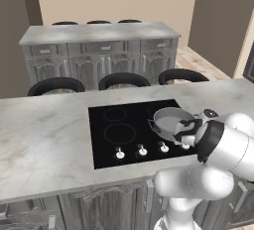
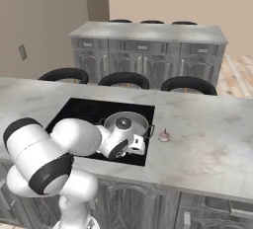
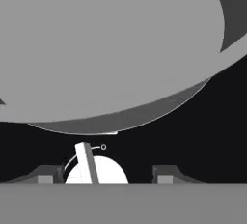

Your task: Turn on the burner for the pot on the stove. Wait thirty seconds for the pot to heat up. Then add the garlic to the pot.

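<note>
I am reaching low over the front edge of the stove (image 1: pixel 124 130) with my tool (image 3: pixel 105 175), at the lower right of the left base view. In the hand view its two tips are standing apart at the bottom of the frame, with a white knob (image 3: pixel 96 171) sitting between them, closer to the left tip. They are not clamped on it yet; gaps are showing on both sides. The knob's raised bar is running nearly up and down in that frame, leaning slightly left, so I judge the tips need to close across it before any twist.

Just beyond the knob, the pot (image 1: pixel 171 120) is sitting on the near right ring, its grey wall taking up the top of the hand view. This knob is the rightmost in the row, directly in front of the pot, so it looks like the right one to turn.

Further right, in the right base view, the garlic (image 2: pixel 164 135) is lying on the surface (image 2: pixel 207 139), just beside the stove's right edge and apart from the pot.
</note>
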Controlling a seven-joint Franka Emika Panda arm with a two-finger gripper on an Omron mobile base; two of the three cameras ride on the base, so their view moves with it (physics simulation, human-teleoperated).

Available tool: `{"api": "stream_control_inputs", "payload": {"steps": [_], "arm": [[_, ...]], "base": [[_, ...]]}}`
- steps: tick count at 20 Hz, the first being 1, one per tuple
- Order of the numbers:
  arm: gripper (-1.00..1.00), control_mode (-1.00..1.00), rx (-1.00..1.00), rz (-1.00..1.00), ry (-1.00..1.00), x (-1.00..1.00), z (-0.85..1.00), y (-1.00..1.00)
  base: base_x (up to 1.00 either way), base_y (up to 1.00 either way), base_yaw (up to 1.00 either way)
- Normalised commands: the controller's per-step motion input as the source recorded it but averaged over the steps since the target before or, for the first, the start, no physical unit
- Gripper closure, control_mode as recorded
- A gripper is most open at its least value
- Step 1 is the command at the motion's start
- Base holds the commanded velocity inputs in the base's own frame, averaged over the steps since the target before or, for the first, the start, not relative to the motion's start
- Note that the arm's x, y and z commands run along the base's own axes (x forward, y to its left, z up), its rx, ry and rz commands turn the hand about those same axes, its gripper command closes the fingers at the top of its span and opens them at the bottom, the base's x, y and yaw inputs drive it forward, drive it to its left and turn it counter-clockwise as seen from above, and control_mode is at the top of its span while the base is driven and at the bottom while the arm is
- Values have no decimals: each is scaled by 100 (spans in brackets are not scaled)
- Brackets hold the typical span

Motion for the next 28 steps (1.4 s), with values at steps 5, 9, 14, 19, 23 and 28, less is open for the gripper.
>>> {"api": "stream_control_inputs", "payload": {"steps": [5, 9, 14, 19, 23, 28], "arm": [[100, -100, -10, 6, -16, -95, -62, 54], [100, -100, -8, 22, -1, 1, -22, 25], [100, -100, -10, 39, -3, 12, -27, 21], [100, -100, -8, 36, -8, 0, -48, 6], [100, -100, -3, 5, -15, -14, -56, -1], [100, -100, 0, -28, -18, -24, -65, -7]], "base": [[0, 0, 0], [0, 0, 0], [0, 0, 0], [0, 0, 0], [0, 0, 0], [0, 0, 0]]}}
